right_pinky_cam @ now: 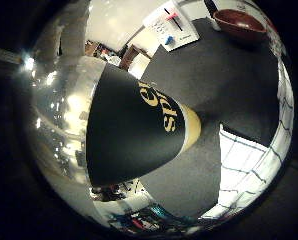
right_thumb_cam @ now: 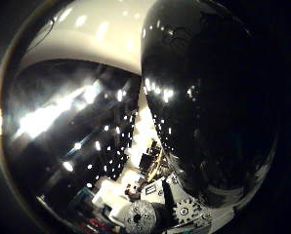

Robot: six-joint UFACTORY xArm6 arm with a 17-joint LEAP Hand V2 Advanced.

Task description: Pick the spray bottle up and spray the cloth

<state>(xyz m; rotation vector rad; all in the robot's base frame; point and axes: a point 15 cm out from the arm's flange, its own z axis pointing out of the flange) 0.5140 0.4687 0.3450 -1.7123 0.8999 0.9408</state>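
A black spray bottle (right_pinky_cam: 139,120) with yellow print and a pale band fills the middle of the right little finger side palm view, close to the palm. Its glossy black body (right_thumb_cam: 214,97) also fills much of the right thumb side palm view. White and geared parts of my hand (right_thumb_cam: 160,210) lie against the bottle, curled at its side. A white checked cloth (right_pinky_cam: 247,160) lies on the dark table (right_pinky_cam: 219,80) beyond the bottle's banded end. The bottle's spray head is hidden.
A red bowl (right_pinky_cam: 239,22) stands at the table's far side. A white sheet with small items (right_pinky_cam: 174,25) lies beside it. Boxes and clutter (right_pinky_cam: 114,52) sit past the table's edge.
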